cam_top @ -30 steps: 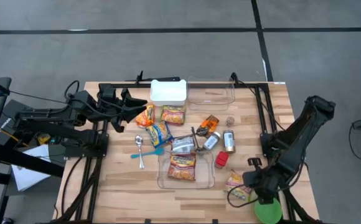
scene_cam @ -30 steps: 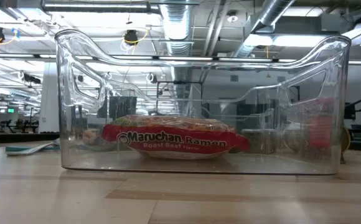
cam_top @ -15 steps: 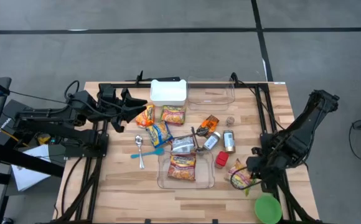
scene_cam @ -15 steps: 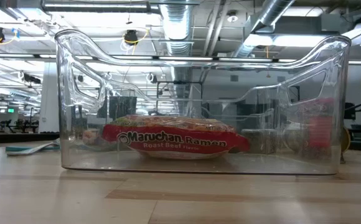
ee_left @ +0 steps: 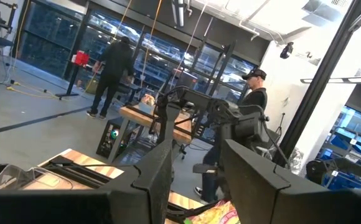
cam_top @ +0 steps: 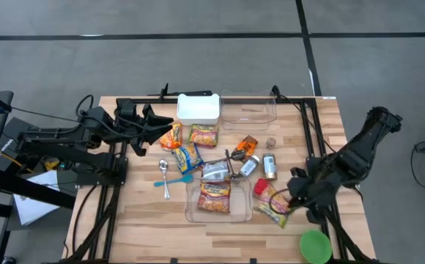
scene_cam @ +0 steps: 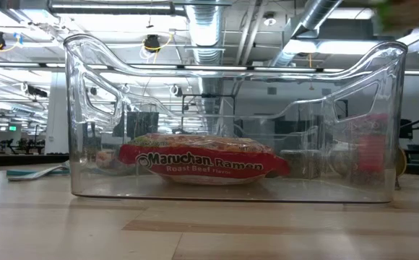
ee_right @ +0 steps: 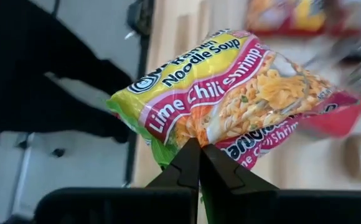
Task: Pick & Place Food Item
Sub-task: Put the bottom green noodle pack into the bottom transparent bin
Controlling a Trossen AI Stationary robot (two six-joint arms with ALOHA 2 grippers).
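Pinching the lime chili shrimp ramen packet by its edge, your right gripper has its fingers pressed together on it, and the packet hangs just right of the clear bin, which holds a roast beef ramen pack. Your left gripper waits at the table's far left, fingers partly spread, empty.

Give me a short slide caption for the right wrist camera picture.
Right gripper shut on a Lime Chili Shrimp ramen packet, carried above the wooden table.
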